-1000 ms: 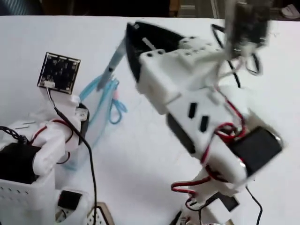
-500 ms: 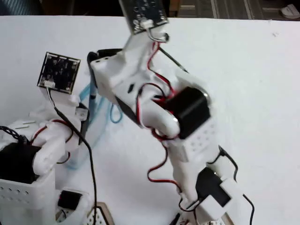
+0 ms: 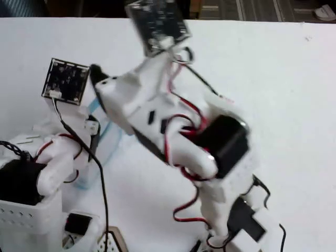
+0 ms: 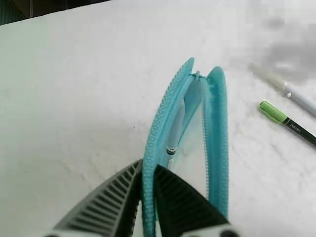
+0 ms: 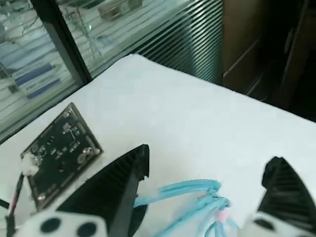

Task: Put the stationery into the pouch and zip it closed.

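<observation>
Left claw (image 4: 148, 169) is clamped on one zipper lip of the teal pouch (image 4: 217, 128), jaws pressed onto the fabric, propping the mouth open. The pouch runs straight out away from the claw, on the table (image 4: 74, 98). One pen (image 4: 174, 134) sits inside, just beyond the fingertips. Off to one side of the pouch and further from the claw, a green pen (image 4: 284, 120) and a white pen (image 4: 298, 98) lie on the table, not in yet.

Right claw (image 5: 208, 157) is spread wide with nothing in it, hanging above the pouch's far end. The pink zipper pull (image 5: 220, 216) lies under the gap between its jaws.

Progress call: partway at best. One item in, at least two out, zipper fully open. Zip step not started.

Pose: right arm (image 3: 173, 131) is folded over hard toward the left arm (image 3: 52, 157), wrist pitched down over the pouch. Left arm sits low, crouched at the pouch's near end.
</observation>
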Controlling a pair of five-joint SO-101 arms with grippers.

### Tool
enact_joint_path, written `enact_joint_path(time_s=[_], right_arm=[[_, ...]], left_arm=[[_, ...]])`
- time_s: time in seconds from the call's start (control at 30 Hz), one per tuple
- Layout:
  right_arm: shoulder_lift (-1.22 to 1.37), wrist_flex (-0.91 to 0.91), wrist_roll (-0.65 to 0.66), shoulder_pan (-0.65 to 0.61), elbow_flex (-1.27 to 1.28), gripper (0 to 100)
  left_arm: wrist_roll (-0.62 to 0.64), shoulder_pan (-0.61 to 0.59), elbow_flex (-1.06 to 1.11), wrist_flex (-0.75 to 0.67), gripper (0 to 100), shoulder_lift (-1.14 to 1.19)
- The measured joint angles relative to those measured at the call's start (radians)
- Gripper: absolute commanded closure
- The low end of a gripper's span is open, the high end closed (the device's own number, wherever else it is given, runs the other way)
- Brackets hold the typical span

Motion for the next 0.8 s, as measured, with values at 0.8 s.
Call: enact_joint_path(time_s=[0.8], right_arm=[[0.313, -0.138, 0.678, 0.519, 1.085, 65.5]], left_arm=[[0.0, 0.0, 0.002, 0.0, 98, 0.0]])
